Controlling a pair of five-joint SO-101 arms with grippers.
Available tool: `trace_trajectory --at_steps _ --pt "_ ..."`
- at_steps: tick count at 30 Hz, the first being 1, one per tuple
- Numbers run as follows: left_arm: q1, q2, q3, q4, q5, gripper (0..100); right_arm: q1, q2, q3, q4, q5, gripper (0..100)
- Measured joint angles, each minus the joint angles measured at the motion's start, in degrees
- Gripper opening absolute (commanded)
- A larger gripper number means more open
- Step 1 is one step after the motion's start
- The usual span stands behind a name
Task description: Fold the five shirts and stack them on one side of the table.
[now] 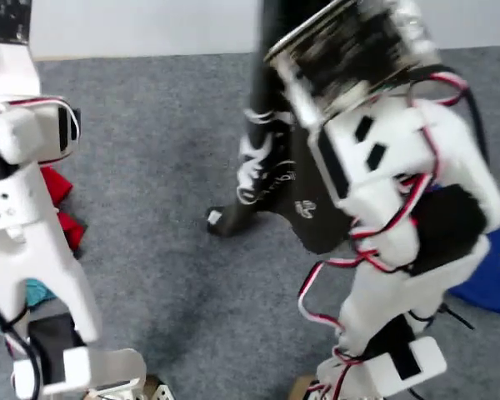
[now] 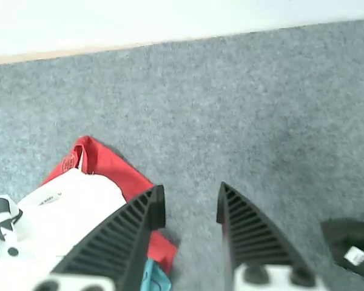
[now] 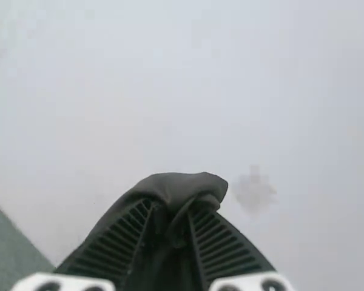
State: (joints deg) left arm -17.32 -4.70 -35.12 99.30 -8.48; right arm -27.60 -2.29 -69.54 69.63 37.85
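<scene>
High view: the right arm holds the black shirt [image 1: 271, 179] up, its lower end trailing on the tabletop [image 1: 167, 250], probably so that it hangs flat before folding. A red shirt [image 1: 54, 185] lies by the left arm.

Left wrist view: the left gripper [image 2: 191, 193] hovers with fingers released, empty, just beside a white shirt [image 2: 60, 212], likely ready to help.

Right wrist view: the right gripper [image 3: 173, 209] has its fingers clenched on bunched black cloth.

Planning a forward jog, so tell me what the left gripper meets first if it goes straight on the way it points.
Most likely the bare gray table cover: the left gripper, open, aims at it just beside the red shirt. Depth is unclear.
</scene>
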Motion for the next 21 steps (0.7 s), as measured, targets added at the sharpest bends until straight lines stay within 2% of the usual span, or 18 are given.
trace_trajectory --at_steps 7,11,15,21 --pt "-0.4 -6.4 10.7 0.0 0.0 14 -14.3 5.0 0.0 -9.4 12.0 0.9" --pt "-0.4 -9.3 14.9 0.1 0.0 14 -16.1 9.7 0.0 -12.2 14.9 0.9" --pt "-0.4 -12.0 17.8 0.1 0.0 14 -10.8 17.5 0.0 -12.3 15.1 0.9" --pt "-0.4 -13.3 19.3 0.1 0.0 14 2.9 31.6 0.1 -10.0 13.4 0.9"
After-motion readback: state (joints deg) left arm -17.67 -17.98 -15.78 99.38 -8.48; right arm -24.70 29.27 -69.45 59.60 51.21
